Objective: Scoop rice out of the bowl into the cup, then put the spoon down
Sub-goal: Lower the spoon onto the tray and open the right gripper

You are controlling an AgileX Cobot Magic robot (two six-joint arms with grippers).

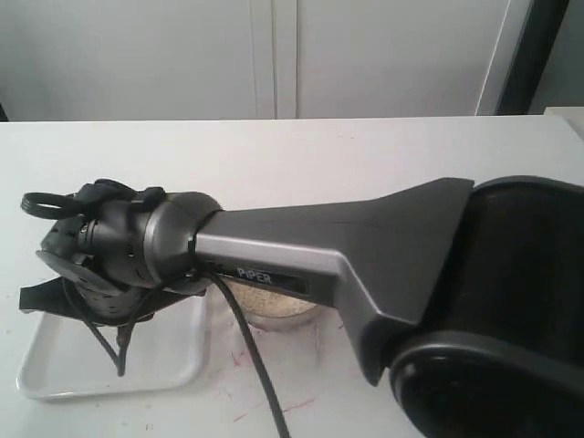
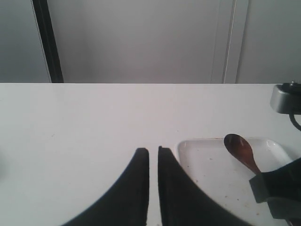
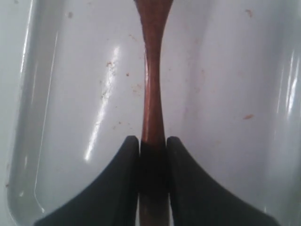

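Observation:
My right gripper [image 3: 153,139] is shut on the thin handle of the reddish-brown wooden spoon [image 3: 152,84], just above the white tray [image 3: 70,117]. In the left wrist view the spoon's oval scoop [image 2: 239,149] lies over the tray [image 2: 211,165], and the right gripper's dark fingers [image 2: 274,187] clamp its handle. Off the tray's edge, over bare table, my left gripper [image 2: 153,149] is slightly open with nothing between its fingers. The right arm [image 1: 301,246] hides most of the steel bowl [image 1: 285,321]; only a strip of rice [image 1: 269,297] shows. The cup is out of view.
The white tray [image 1: 109,365] sits at the front left of the white table [image 1: 301,155], speckled with a few stray bits. The right arm's black base [image 1: 511,310] fills the front right. A black cable [image 1: 251,356] hangs from the arm beside the bowl.

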